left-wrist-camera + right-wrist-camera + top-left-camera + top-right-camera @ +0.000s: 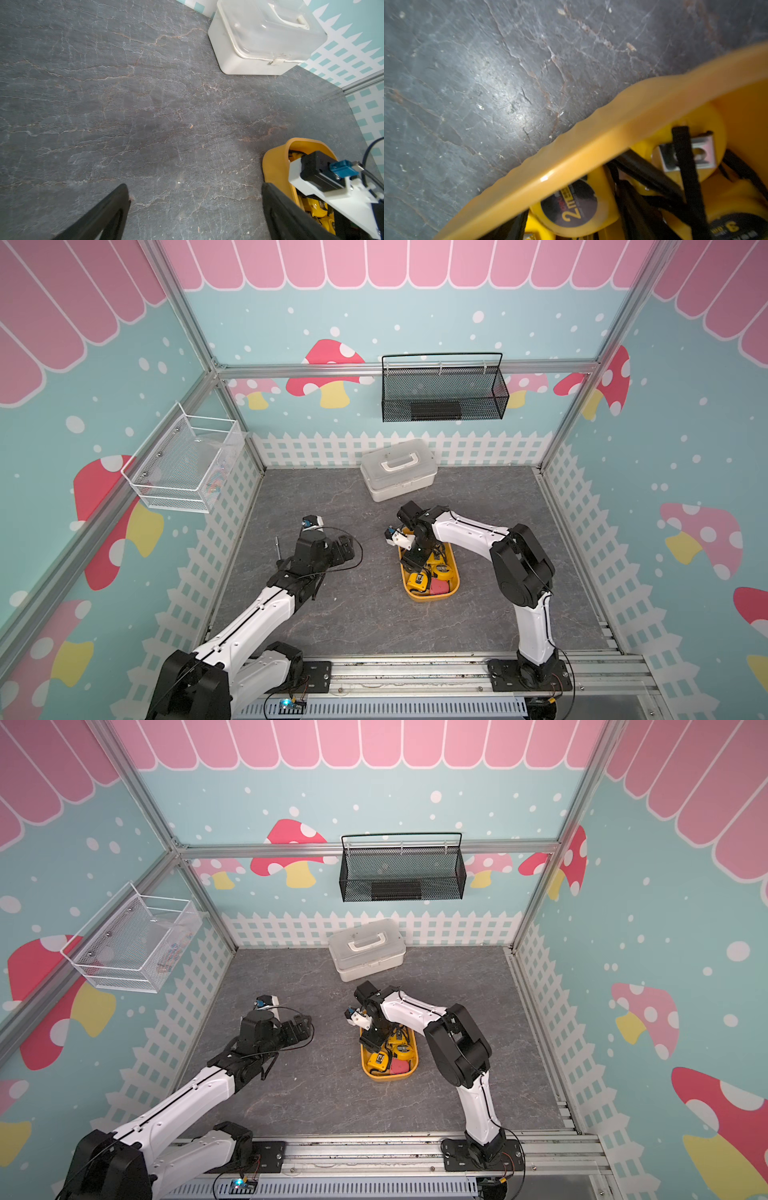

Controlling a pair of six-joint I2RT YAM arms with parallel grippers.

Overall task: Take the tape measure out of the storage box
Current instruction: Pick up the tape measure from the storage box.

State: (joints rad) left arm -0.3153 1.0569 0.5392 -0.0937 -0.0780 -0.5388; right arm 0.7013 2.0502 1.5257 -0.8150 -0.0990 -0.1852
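Top views, both: white-and-black right arm (469,531), based at the near rail on the right side, elbow raised, forearm stretched leftward and away, wrist bent steeply down.

Right gripper (411,562): lowered into the far half of the box. Jaws part open, masked by the wrist and the box contents, so any hold cannot be told.

Left gripper (194,187): held above bare table to the left of the box, black fingers (112,209) spread wide, nothing between them.

Orange-yellow plastic oblong storage box with rounded corners and low walls (432,596): flat on the dark grey stone-patterned table (332,614), right of centre. Long axis running near to far, far end leaning slightly leftward.

Yellow round-cased tape measure with black label (571,207): inside the box, tight against the wall, lying flat with the "2 m" face up. Direction of the tape mouth not visible.

Second yellow tape measure marked "3" (733,226): beside it, also flat in the box, black wrist straps tangled across both.

Pink-red item (440,587): at the near end of the box, possibly another measure; too small to tell.

White lidded plastic case with handle (399,472): at the far edge of the table, well apart from the box, lid down.
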